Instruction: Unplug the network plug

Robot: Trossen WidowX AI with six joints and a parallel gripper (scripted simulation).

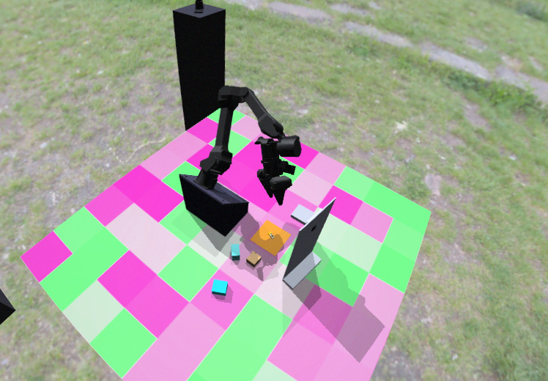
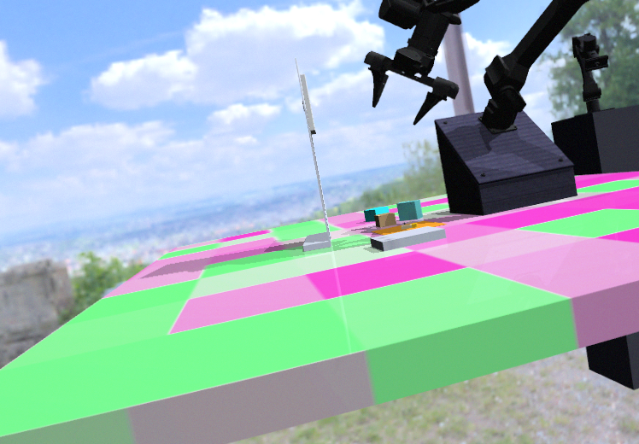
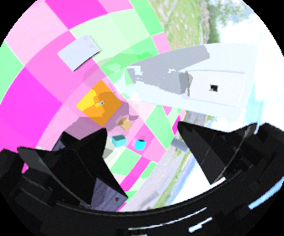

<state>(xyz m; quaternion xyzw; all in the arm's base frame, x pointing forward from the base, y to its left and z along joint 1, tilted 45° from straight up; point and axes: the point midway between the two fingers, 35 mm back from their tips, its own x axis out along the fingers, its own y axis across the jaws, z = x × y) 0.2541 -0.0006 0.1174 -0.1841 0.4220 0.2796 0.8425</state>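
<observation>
Nearest in the top view, a bright cyan block (image 1: 219, 286) (image 2: 375, 213) (image 3: 140, 145) is set apart on the tabletop (image 1: 247, 336) (image 2: 258, 325) (image 3: 18, 105), inward of its lower left edge. Next, the upright panel (image 1: 305, 243) (image 2: 319, 180) (image 3: 153, 84) is held up by its foot toward the right corner, its socket opening (image 1: 313, 227) (image 3: 213, 88) left unfilled. A brown block (image 1: 253, 259) (image 2: 385, 219) (image 3: 124, 123) and a teal block (image 1: 235, 251) (image 2: 409, 209) (image 3: 119, 140) are passed beyond it.

Farther toward the upper edges, the plug (image 1: 269, 233) (image 2: 405, 226) (image 3: 97, 104) is seen lying inside the orange square (image 1: 278, 241) (image 2: 433, 224) (image 3: 107, 114), where its placement is asked for; which side is up cannot be told. A pale slab (image 1: 302, 214) (image 2: 407, 239) (image 3: 78, 52) is placed near the square.

Above them the claw (image 1: 275, 199) (image 2: 394, 115) (image 3: 142, 128) is held wide, with nothing gripped or touched, presumably so that the release is unmistakable. The task is judged essentially complete; only stillness seems needed, as the plug could be disturbed by another descent.
</observation>
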